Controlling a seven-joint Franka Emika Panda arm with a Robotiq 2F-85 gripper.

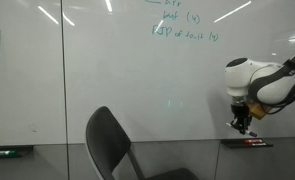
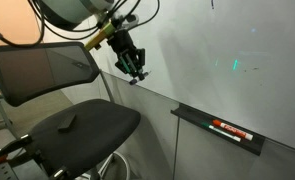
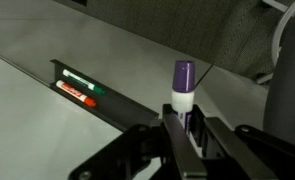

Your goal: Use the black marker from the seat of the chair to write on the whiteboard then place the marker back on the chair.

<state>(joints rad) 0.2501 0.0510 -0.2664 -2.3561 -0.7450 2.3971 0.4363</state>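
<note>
My gripper (image 3: pixel 183 128) is shut on a marker (image 3: pixel 183 88) with a white barrel and a purple end; no black marker shows. In both exterior views the gripper (image 1: pixel 242 123) (image 2: pixel 135 70) hangs close to the whiteboard (image 1: pixel 107 60) (image 2: pixel 237 50), just above its lower edge. I cannot tell whether the marker touches the board. The black mesh chair (image 1: pixel 112 142) stands in front of the board. Its seat (image 2: pixel 97 130) lies below and to one side of the gripper.
Green writing (image 1: pixel 184 30) sits high on the board. A black tray (image 2: pixel 202 119) (image 1: pixel 230 142) (image 3: pixel 55 68) on the board's lower edge holds a red and a green marker (image 3: pixel 77 88). A small dark object (image 2: pixel 67 121) lies on the seat.
</note>
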